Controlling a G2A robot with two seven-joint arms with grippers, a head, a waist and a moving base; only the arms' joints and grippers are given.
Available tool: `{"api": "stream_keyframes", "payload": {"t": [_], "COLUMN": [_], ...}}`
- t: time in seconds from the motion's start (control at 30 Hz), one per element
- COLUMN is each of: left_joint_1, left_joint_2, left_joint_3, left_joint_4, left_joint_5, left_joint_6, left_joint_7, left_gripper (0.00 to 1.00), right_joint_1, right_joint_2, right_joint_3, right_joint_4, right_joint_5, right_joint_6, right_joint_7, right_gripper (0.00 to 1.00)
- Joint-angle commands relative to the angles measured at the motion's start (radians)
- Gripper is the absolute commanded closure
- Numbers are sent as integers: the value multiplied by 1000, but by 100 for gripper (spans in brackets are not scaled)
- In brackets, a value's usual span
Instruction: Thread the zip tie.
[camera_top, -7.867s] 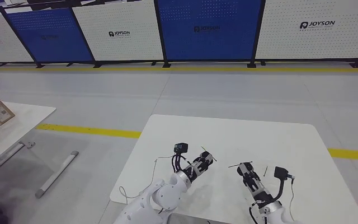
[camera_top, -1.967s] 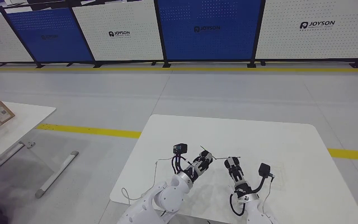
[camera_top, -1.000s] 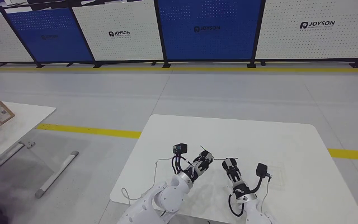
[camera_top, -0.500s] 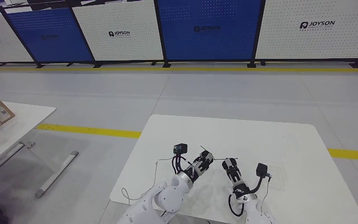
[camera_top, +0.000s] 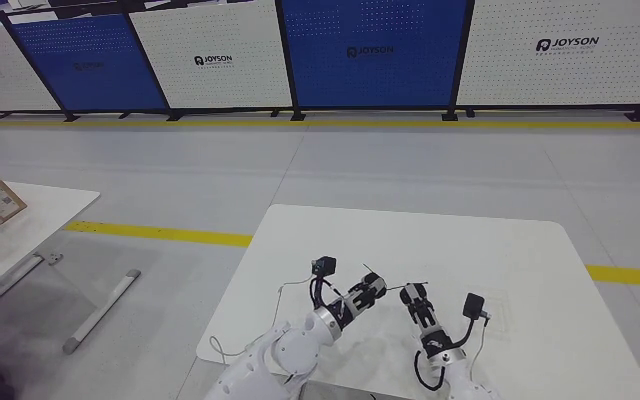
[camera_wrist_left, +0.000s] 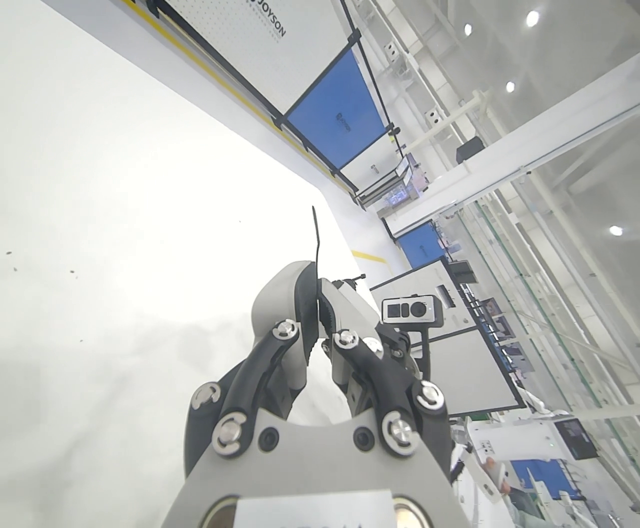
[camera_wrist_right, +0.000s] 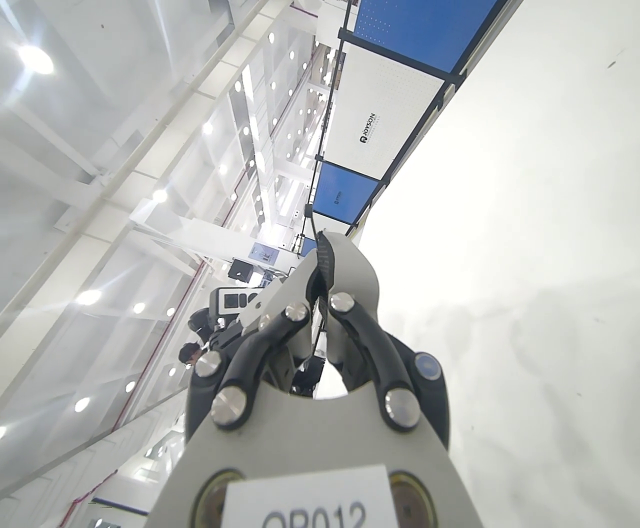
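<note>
Black zip tie, top view: we see the zip tie (camera_top: 408, 285) as a thin strip lying crosswise at the tip of the right gripper (camera_top: 411, 292). One end points at the left gripper (camera_top: 372, 287). A second short black bit pokes out of the left tip. Whether it's all one tie, we can't tell from up here.
Grippers, top view: they sit just beside each other, above the near part of the white table (camera_top: 420, 235), tips not touching.
Left wrist view: the left gripper (camera_wrist_left: 317, 280) has its fingers clamped tight on the zip tie (camera_wrist_left: 316, 235). A narrow tail of it sticks straight out past the tips, and the table (camera_wrist_left: 125, 175) lies behind it.
Right wrist view: the right gripper (camera_wrist_right: 327, 252) is pinched closed on the zip tie (camera_wrist_right: 314, 222) too. We can make out the ribbed band between the pads. A thin end reaches out beyond them, off the table (camera_wrist_right: 525, 200).
</note>
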Motion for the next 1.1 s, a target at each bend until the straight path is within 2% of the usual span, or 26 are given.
{"api": "stream_keyframes", "payload": {"t": [0.0,0.13,0.6,0.67,0.9,1.07], "left_joint_1": [1,-6,-5,-4,-6,-9], "left_joint_2": [-2,-5,-8,-8,-9,-11], "left_joint_3": [-6,-6,4,4,5,11], "left_joint_4": [-1,3,-2,-2,1,6], "left_joint_5": [-18,-31,13,19,26,31], "left_joint_6": [20,40,43,43,50,55], "left_joint_7": [9,12,4,6,-3,-8], "left_gripper": [100,100,100,93,90,92], "right_joint_1": [-3,-12,-20,-20,-25,-27], "right_joint_2": [-1,-1,-8,-9,-12,-14], "right_joint_3": [4,13,16,17,21,22], "right_joint_4": [0,-6,-20,-22,-29,-33], "right_joint_5": [1,-2,-37,-41,-52,-57], "right_joint_6": [-11,-17,7,11,21,26], "right_joint_7": [-4,-6,-10,-11,-11,-2], "right_gripper": [100,100,100,100,100,100]}}
